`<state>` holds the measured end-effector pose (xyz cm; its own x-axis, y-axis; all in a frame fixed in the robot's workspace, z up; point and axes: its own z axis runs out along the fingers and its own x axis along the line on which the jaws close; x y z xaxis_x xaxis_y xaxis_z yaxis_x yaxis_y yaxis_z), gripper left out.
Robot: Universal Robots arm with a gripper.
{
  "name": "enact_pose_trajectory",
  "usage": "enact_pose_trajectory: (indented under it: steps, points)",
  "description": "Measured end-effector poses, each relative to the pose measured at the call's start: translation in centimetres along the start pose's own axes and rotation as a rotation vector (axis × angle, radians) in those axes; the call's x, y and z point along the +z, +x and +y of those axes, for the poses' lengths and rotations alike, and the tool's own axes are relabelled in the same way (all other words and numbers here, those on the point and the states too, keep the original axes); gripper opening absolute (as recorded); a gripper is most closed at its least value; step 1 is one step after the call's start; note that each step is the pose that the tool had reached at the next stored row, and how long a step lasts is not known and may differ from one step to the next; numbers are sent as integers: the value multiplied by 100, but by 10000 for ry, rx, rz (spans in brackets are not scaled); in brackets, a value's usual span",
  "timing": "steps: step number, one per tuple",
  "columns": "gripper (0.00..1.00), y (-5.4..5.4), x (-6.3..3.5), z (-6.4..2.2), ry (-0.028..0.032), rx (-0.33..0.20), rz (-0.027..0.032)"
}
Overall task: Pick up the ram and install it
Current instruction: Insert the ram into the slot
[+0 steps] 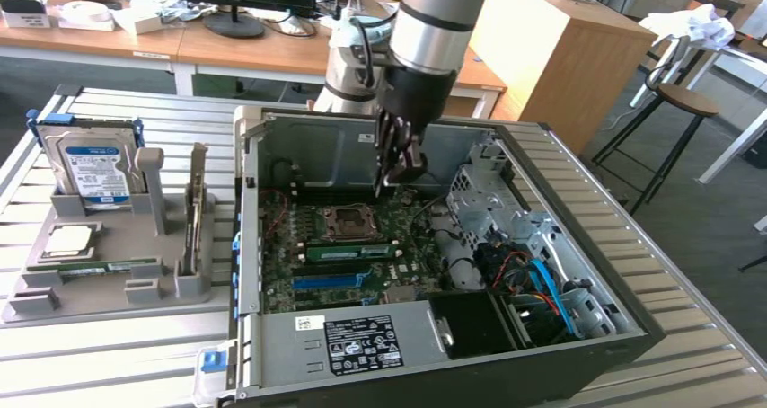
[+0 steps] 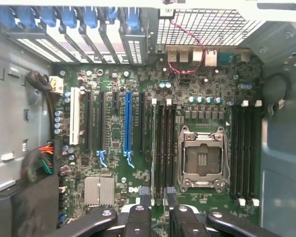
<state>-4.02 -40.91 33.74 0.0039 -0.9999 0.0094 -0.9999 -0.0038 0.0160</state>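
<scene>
Claw (image 2: pixel 158 193) one, ram sticks (image 1: pixel 348 250) two

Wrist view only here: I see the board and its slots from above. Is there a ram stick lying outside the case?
Observer: Yes. A green ram stick lies flat in the grey tray, on the exterior view's left of the case.
Operator: Anything else in that tray?
Observer: A hard drive stands upright at its far end.
Operator: Is the gripper down on the board?
Observer: No. The gripper hangs inside the case above the board, near the rear wall, and does not touch it as far as the exterior view shows.
</scene>
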Motion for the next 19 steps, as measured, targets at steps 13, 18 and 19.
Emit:
enact_pose_trajectory:
  steps: [13,18,19]
  points:
    - [25,2,-237,4,1,0,-2]
    - [25,2,-238,4,0,0,0]
    - [25,2,-238,4,0,0,-1]
